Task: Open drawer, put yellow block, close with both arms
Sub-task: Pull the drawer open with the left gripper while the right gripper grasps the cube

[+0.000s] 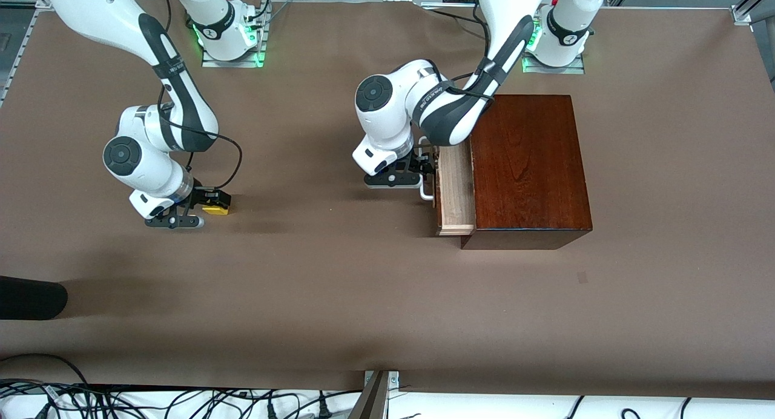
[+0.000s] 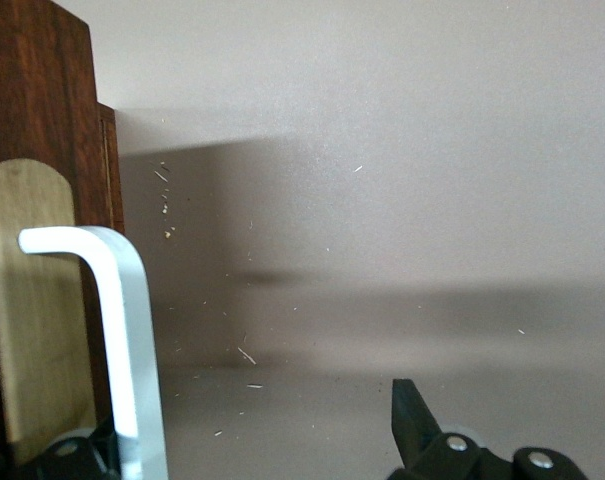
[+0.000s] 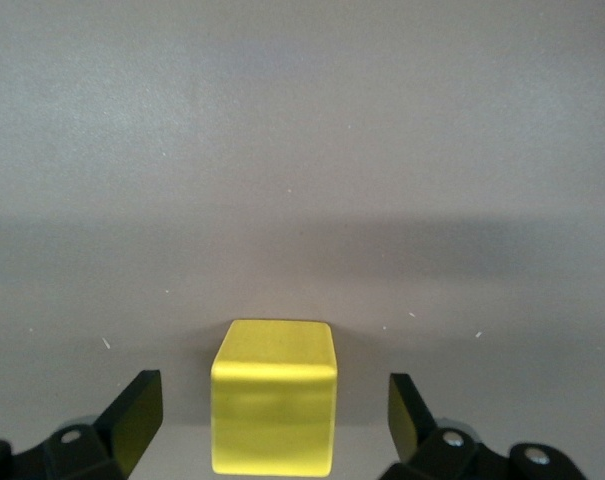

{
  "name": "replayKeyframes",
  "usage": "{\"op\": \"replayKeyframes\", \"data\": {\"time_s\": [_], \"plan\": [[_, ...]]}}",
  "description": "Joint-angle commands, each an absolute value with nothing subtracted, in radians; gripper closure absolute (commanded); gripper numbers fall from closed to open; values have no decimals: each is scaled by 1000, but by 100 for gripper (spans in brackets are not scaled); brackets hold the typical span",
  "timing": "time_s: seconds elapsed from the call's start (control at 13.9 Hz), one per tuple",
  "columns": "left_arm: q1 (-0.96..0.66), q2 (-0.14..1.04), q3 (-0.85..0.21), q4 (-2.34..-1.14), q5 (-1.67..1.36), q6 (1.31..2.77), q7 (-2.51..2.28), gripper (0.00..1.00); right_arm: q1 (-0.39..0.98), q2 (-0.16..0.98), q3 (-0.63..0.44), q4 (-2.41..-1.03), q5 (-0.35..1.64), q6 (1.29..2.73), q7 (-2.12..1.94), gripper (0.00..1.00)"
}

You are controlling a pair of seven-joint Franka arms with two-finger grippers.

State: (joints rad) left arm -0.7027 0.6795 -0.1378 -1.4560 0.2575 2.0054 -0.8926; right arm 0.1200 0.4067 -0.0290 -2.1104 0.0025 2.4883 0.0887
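- Brown paper-covered table (image 1: 339, 298) carries a glossy mahogany box (image 1: 527, 164), its pale wooden drawer (image 1: 455, 189) partly open.
- Right gripper (image 3: 272, 425) straddles the small yellow block (image 3: 274, 410), fingers wide.
- Left gripper (image 2: 252, 445), fingers spread, brackets the white bar handle (image 2: 122, 330).

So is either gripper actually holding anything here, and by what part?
Neither holds anything. The right gripper stands open around the yellow block, fingers clear of its sides. The left gripper is open at the drawer, one finger by the handle.

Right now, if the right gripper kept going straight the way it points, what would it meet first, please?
Most likely the yellow block, which sits on the table between the open fingers of the right gripper; it would reach the bare tabletop next.
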Motion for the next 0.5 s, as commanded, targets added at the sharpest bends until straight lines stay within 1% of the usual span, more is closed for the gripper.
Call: {"op": "replayKeyframes", "data": {"time_s": [0.0, 0.22, 0.43], "plan": [[-736, 741, -143, -1394, 225, 2027, -882, 0, 117, 403, -23, -2138, 20, 2519, 98, 0], [-749, 736, -140, -1393, 229, 1979, -882, 0, 117, 414, -23, -2138, 20, 2522, 98, 2], [-750, 733, -140, -1388, 229, 1931, -881, 0, 118, 420, -23, -2146, 20, 2533, 98, 10]]}}
